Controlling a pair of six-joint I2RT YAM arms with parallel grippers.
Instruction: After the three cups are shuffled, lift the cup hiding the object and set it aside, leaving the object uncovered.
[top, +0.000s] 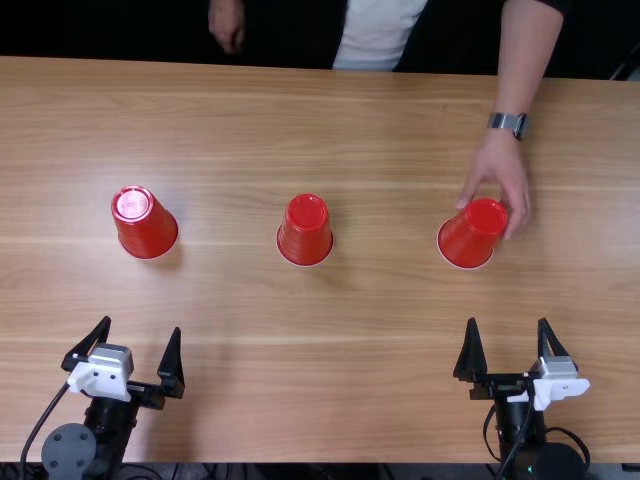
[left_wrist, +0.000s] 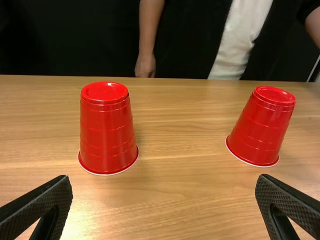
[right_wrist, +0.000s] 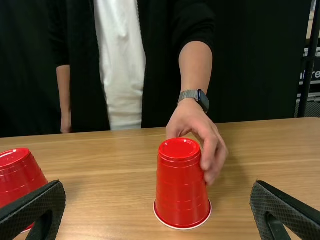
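Note:
Three red cups stand upside down in a row across the table. The left cup (top: 143, 223) (left_wrist: 108, 129) and the middle cup (top: 305, 230) (left_wrist: 261, 126) (right_wrist: 15, 180) stand untouched. A person's hand (top: 497, 180) (right_wrist: 199, 135) grips the right cup (top: 473, 233) (right_wrist: 181, 183) from behind. My left gripper (top: 138, 352) (left_wrist: 162, 212) is open near the table's front edge, in front of the left cup. My right gripper (top: 507, 345) (right_wrist: 160, 215) is open near the front edge, in front of the right cup. The hidden object is under one of the cups and out of sight.
The person stands across the table at its far edge (top: 320, 68), with the other hand (top: 228, 25) hanging behind that edge. Bare wood lies between the cups and my grippers.

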